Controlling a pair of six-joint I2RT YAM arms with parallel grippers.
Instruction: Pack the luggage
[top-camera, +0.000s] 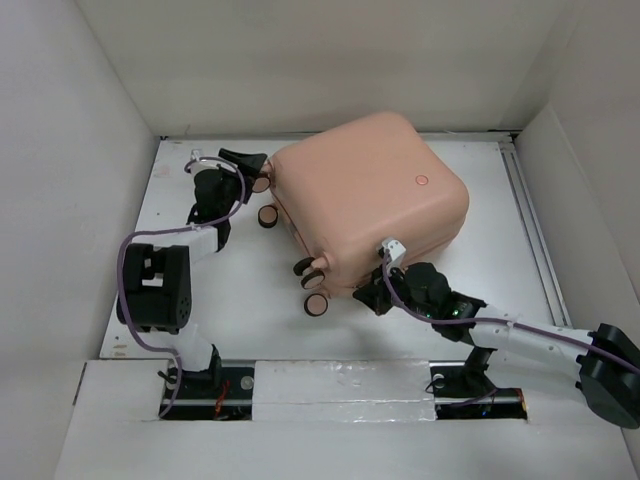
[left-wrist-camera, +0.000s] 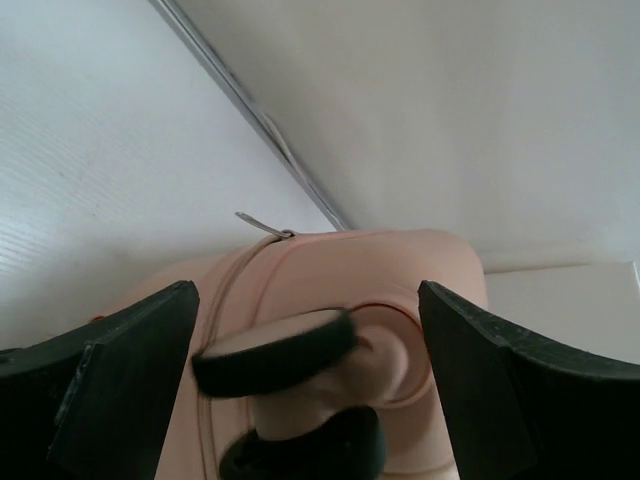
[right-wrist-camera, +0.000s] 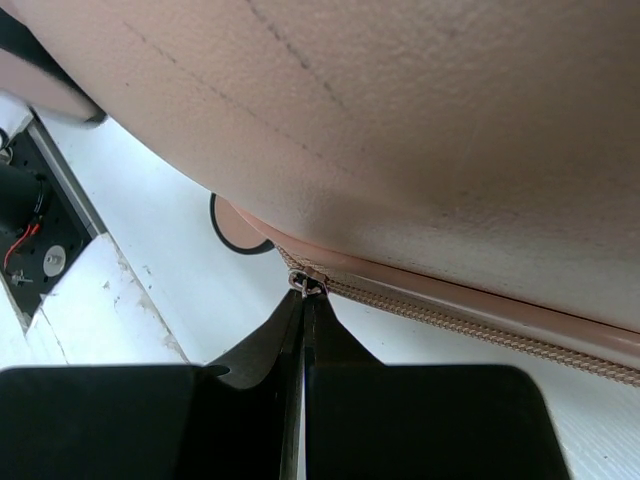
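Luggage (top-camera: 370, 195) lies closed on the white table (top-camera: 230, 300), filling the upper centre of the top view, with 4 wheels (top-camera: 315, 304) along its left side. The left gripper (left-wrist-camera: 305, 320) sits at the upper left, fingers (left-wrist-camera: 120, 380) spread wide on either side of 1 black-rimmed wheel (left-wrist-camera: 270, 352), gripping nothing. The right gripper (right-wrist-camera: 303, 300) is at the luggage's lower edge, its fingers pressed together on the zipper pull (right-wrist-camera: 307, 284).
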